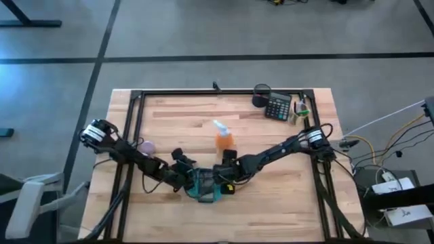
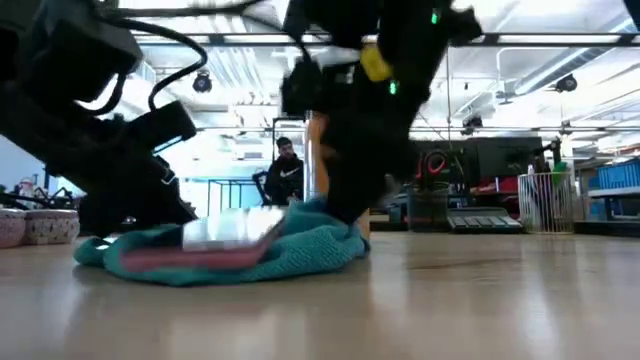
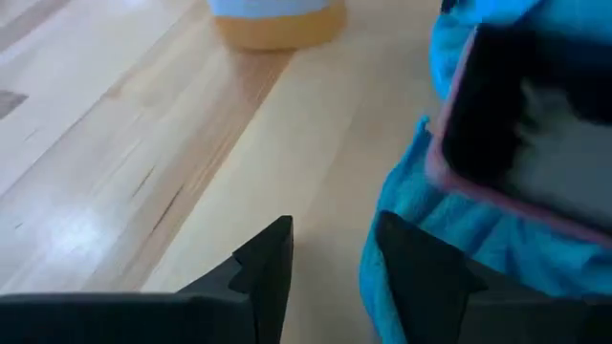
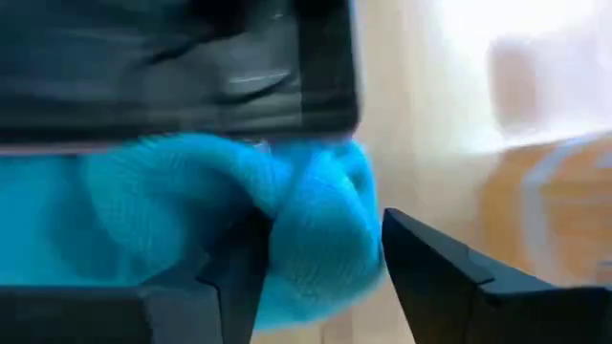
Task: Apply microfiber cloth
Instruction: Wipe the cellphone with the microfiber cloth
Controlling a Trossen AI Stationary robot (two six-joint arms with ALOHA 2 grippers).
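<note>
Wooden table (image 1: 271, 176), right claw (image 4: 320, 263) pinching microfiber cloth (image 4: 191, 191) (no legible writing), left claw (image 3: 330, 268) spread.

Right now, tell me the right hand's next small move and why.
Probably drag the pinched fold across the slab. The right hand is shut on a bunched corner of the soft turquoise microfiber cloth, while the black rectangular pink-edged slab lies on top of it, uncovered. The left hand waits open beside the cloth.

orange spray bottle (image 1: 224, 137), calculator (image 1: 277, 107), phone (image 2: 232, 229)
</note>
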